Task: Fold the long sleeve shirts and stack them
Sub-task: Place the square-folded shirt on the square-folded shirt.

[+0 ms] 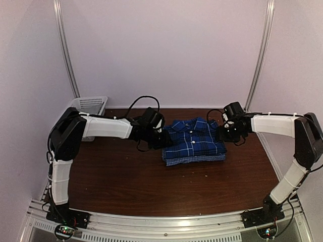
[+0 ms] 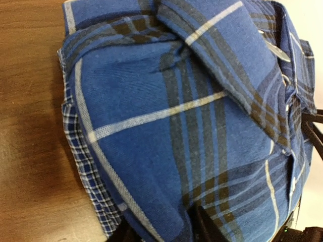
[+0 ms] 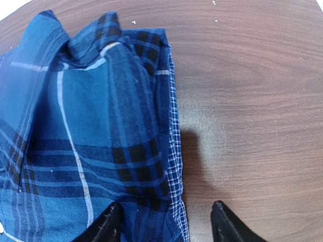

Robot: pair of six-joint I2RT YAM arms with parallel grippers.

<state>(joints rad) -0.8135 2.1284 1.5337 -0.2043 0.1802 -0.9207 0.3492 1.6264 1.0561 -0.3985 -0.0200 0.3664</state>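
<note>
Blue plaid shirt (image 1: 194, 140) folded atop pale check shirt (image 1: 187, 161), centre of frame. White mesh basket (image 1: 91, 105) upper left, contents not visible. Left gripper (image 1: 160, 137) and right gripper (image 1: 223, 132): fingers apart, flanking stack.

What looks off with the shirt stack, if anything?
Nothing serious. The plaid shirt lies folded on top of the small-check shirt, slightly offset, so a thin strip of the lower shirt peeks out along its edges in both wrist views. No spill or damage is visible.
</note>
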